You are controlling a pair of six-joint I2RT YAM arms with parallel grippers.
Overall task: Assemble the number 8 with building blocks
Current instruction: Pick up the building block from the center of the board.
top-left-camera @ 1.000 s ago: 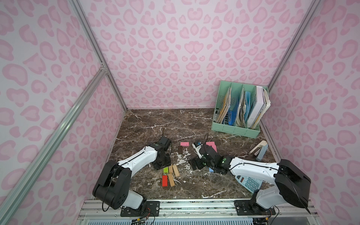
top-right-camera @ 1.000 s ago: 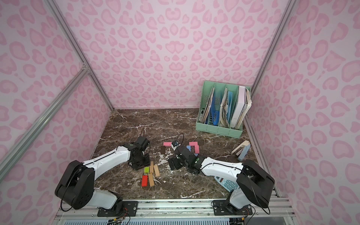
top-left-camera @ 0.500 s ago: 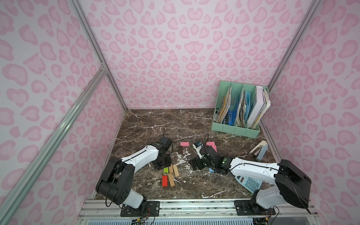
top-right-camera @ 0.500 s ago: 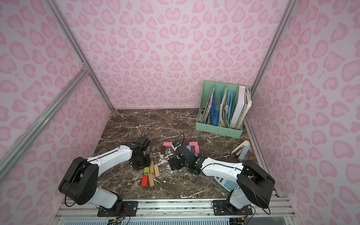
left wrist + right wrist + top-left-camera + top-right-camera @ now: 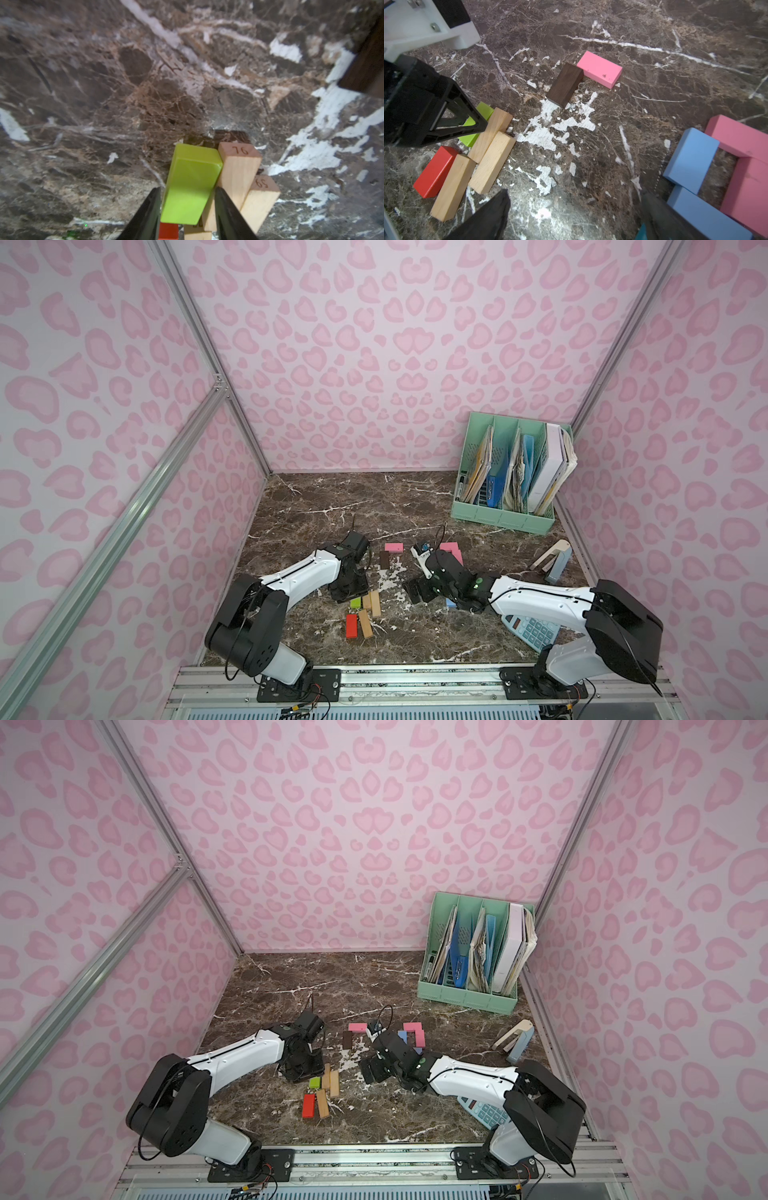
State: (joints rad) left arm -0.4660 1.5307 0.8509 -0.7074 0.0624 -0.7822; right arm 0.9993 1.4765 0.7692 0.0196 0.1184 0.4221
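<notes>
In both top views the left arm reaches in from the lower left. Its tool (image 5: 188,188) sits low over a cluster of building blocks (image 5: 363,612) just left of the frame's centre. In the left wrist view the jaws flank the green block (image 5: 193,168) closely on both long sides (whether they truly pinch it or only stand beside it, I cannot tell). The green block touches a tan block (image 5: 239,166), and a second tan block (image 5: 259,197) lies against that. Nearer the lower edge in a top view, a red block (image 5: 351,625) and a third tan block (image 5: 365,624) lie side by side.

Further right, a dark brown block (image 5: 384,559) meets a pink block (image 5: 393,547) at a corner, making an L. Right of these the right tool (image 5: 574,191) hovers low over bare tabletop (image 5: 332,497), its jaws spread wide with nothing between them. At the right of the right wrist view, two light blue blocks (image 5: 691,160) and two more pink blocks (image 5: 737,135) frame a small rectangle. A calculator (image 5: 530,628) lies partly under the right arm, and a green file rack (image 5: 505,518) stands at the upper right.
</notes>
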